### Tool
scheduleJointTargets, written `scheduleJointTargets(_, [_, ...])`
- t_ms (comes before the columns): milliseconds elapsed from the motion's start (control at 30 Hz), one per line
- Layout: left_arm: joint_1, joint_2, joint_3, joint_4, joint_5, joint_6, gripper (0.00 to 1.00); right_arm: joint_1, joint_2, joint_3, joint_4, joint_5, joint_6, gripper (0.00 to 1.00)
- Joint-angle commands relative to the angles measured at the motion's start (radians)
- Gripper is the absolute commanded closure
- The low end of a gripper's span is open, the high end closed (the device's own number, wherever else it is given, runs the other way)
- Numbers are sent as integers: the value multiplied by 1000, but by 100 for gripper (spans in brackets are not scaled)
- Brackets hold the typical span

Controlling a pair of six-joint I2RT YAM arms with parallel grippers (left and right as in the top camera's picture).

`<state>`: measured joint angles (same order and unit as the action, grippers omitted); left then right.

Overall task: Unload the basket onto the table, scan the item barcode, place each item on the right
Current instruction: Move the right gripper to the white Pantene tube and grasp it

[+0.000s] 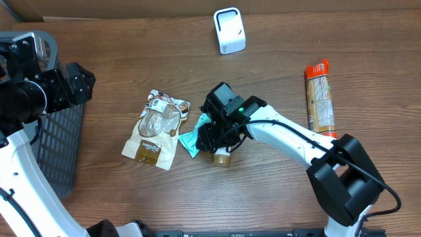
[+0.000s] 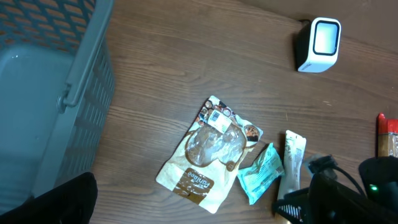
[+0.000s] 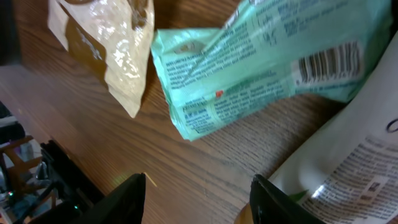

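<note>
Hovering over teal pkt [image 3: 261, 68], R fingers [image 3: 127, 199] apart; L fingers [image 2: 56, 202] wide open.

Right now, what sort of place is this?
Probably a mock checkout bench: a white scanner, snack packs lying on a wooden table, and a mesh basket at its left edge.

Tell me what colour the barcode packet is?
The packet is mint green; the right wrist view shows it best.

- Soft, even light from above; the worktop [image 1: 131, 59] shows only short, faint shadows.
- Small glare flecks on the clear pouch [image 1: 156, 128].
- Right wrist view: the dark fingers [image 3: 127, 199] blur at the bottom edge; the green packet [image 3: 249, 74] is sharp.
</note>
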<state>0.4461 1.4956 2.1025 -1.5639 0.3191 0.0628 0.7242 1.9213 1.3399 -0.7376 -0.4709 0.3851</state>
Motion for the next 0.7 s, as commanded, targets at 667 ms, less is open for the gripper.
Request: scheduleJointTargets(667, [2,3,1,1,10,20,0,-335,19,-4,-180,478,-107,38])
